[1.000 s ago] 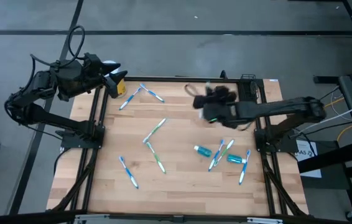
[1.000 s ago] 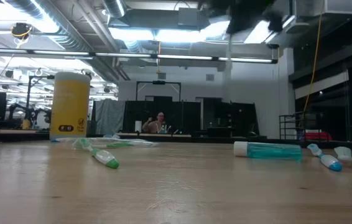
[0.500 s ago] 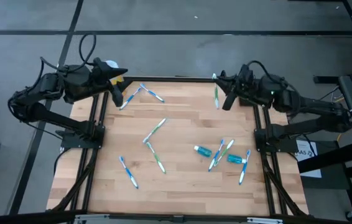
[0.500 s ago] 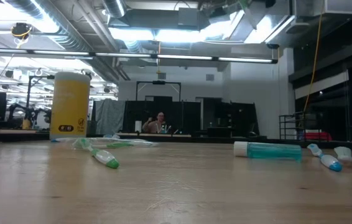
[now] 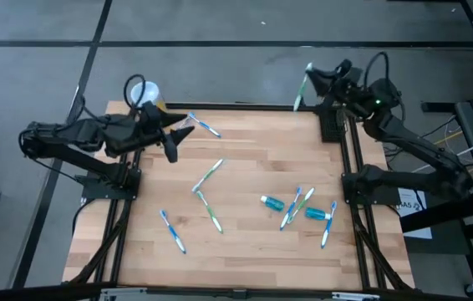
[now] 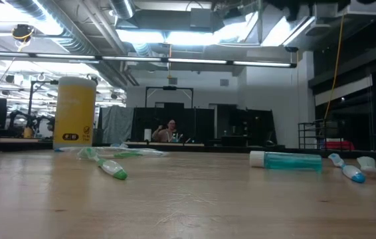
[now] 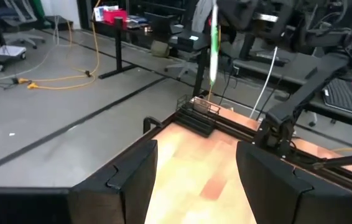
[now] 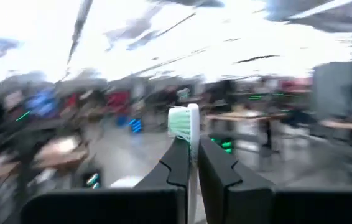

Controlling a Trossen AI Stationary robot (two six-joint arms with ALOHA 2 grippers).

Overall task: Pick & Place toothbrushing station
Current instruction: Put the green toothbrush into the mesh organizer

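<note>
right claw (image 5: 310, 77) pinching green toothbrush (image 5: 301, 90) above black station (image 5: 331, 127), left claw (image 5: 172, 138) spread

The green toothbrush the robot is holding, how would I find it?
Start at the wooden table and go to its far right corner, by the black holder. Above it the right claw is shut on a green toothbrush. Every other toothbrush lies flat on the table; this one is up in the air.
</note>
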